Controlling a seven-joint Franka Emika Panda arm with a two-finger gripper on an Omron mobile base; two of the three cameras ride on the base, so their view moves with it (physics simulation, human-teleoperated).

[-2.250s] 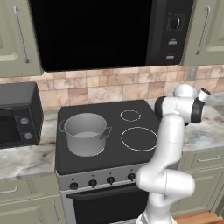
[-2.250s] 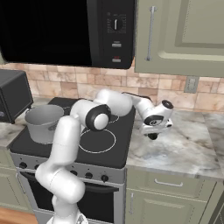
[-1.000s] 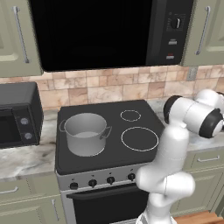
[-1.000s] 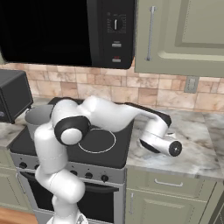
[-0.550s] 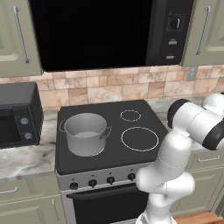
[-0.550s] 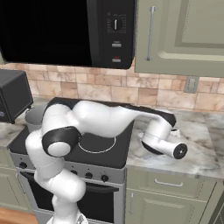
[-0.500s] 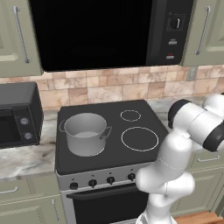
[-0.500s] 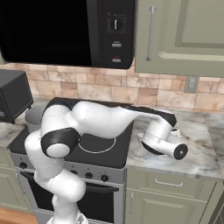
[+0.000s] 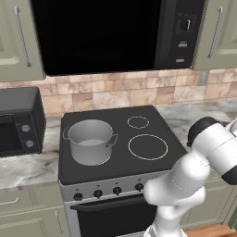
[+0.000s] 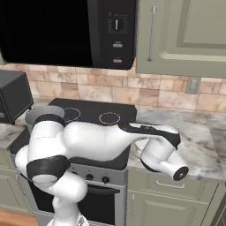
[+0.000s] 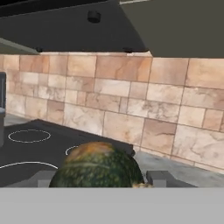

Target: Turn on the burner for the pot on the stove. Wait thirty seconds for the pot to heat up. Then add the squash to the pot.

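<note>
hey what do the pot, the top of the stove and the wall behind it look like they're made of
The pot looks like brushed steel: flat grey with a soft sheen. The stove top looks like smooth black glass, with thin white rings marked flat on it. The wall looks like matte stone tile: tan and beige blocks with darker grout lines.

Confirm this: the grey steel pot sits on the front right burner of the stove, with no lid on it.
Not quite. The pot sits on the front left of the stove, not the front right; the left base view shows it there, with the large white ring bare to its right. The rest holds: it is grey steel and has no lid.
</note>
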